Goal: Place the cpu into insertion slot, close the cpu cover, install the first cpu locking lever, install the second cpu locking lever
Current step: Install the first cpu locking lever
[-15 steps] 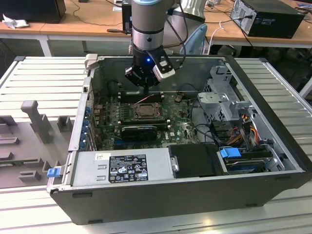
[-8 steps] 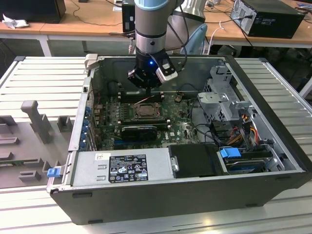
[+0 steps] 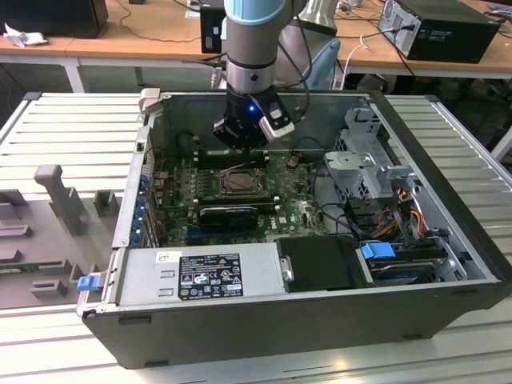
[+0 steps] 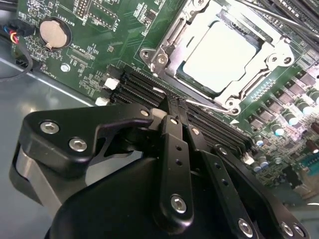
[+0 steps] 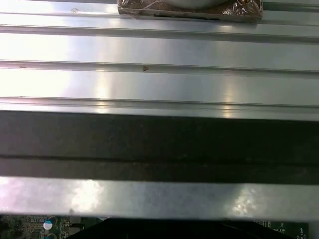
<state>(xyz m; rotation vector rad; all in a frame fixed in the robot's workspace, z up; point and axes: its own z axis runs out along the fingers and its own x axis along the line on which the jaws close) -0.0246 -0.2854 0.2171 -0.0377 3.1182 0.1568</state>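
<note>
**Gripper shut and empty, cpu seated in slot just beyond the tips**

Nearest in the second wrist view: gripper [image 4: 175, 110], black fingers [image 4: 173, 164] pressed together, nothing between them. Tips low over the black memory slots [image 4: 144, 87] on the green board [image 4: 99, 30], beside the socket edge.

Just past the tips: insertion slot [image 4: 227, 55] with cpu [image 4: 219, 55] lying flat inside, pale face up. cpu apart from the gripper, not touched. cpu cover [image 4: 172, 42] down around the chip, chip showing through its cut-out. Thin lever wire [image 4: 207, 103] along the near side of the socket, close to the fingertips; latched or not, cannot tell. Second wire [image 4: 279, 17] running past the far side.

Farther off on the board: coin cell [image 4: 52, 32].

Exterior view: gripper [image 3: 244, 136] down inside the open PC case [image 3: 448, 208], hanging at the far edge of the slot [image 3: 240, 182]. Power supply [image 3: 200, 272] nearest the camera, drive cage [image 3: 368, 160] to the exterior view's right.

First wrist view: ribbed aluminium table [image 5: 159, 84] and a dark case edge [image 5: 159, 144].
</note>
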